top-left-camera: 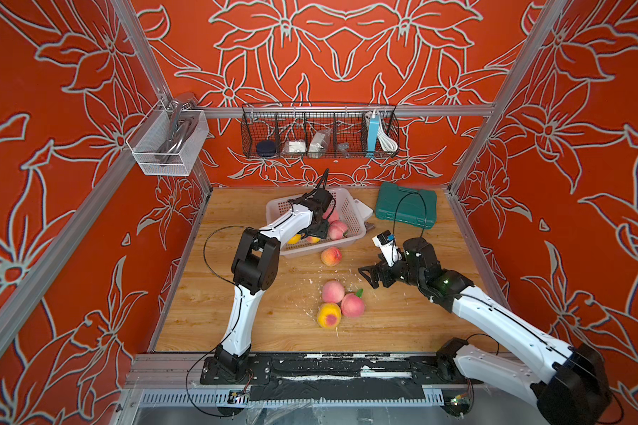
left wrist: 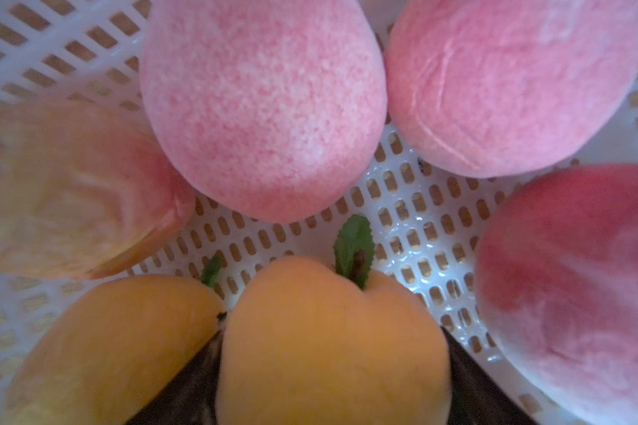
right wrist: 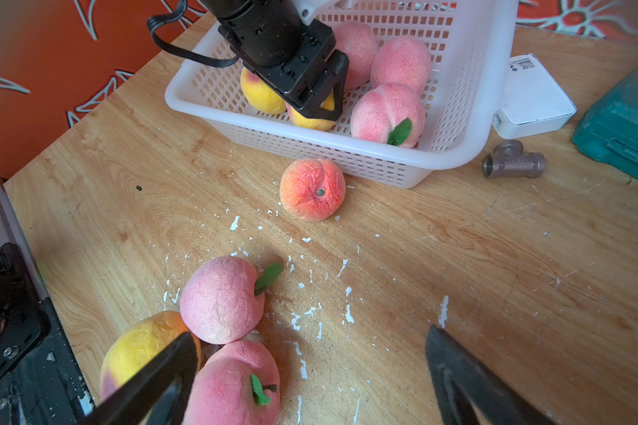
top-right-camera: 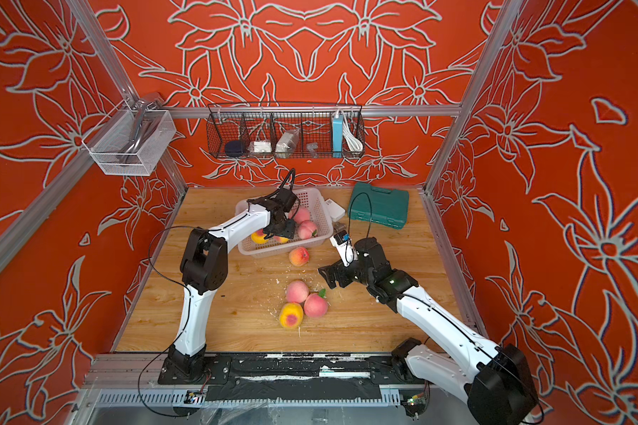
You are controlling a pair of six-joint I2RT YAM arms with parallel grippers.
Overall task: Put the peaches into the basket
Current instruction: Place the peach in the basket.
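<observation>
Left claw (right wrist: 319,110) low in basket (right wrist: 383,169), yellow peach (left wrist: 328,342) between its jaws.
Clamped or loose, cannot tell; right claw (right wrist: 312,335) gapes by peaches (right wrist: 221,300) on the table (right wrist: 457,239), likely readying the next.

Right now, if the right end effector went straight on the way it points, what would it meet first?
Likely the bare wooden tabletop, since the open right end effector tilts downward; otherwise the wrinkled orange-red peach beside the white perforated basket.
</observation>
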